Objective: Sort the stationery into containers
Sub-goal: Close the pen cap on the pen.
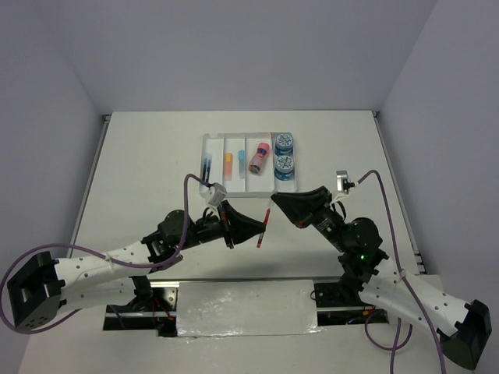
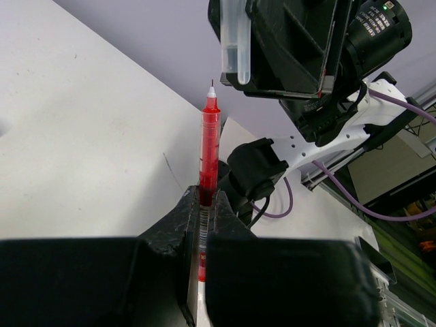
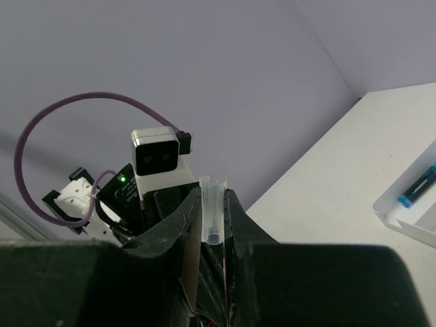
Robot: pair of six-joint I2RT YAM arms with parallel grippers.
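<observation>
Pen [image 2: 210, 146] in left gripper [image 1: 259, 227] and cap [image 3: 213, 208] in right gripper [image 1: 274, 199] sit close, tip to tip, leaving no passage between. Tray [image 1: 209, 148] just behind them. Table [image 1: 140, 164] bare either side of the tray — room there.

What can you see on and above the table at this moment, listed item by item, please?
table: one, white, under everything
tray: one, clear, four long compartments, far middle of the table
blue pens: seemingly two, blue, leftmost compartment
orange eraser: one, orange, second compartment from the left
light-blue eraser: one, light blue, same compartment, beside the orange one
pink cylinder: one, pink, third compartment
jars: two, blue with patterned lids, rightmost compartment
red pen: one, red, uncapped, held above the table
cap: one, clear, held above the table
left tool: one, black, shut on the red pen
right tool: one, black, shut on the cap
</observation>
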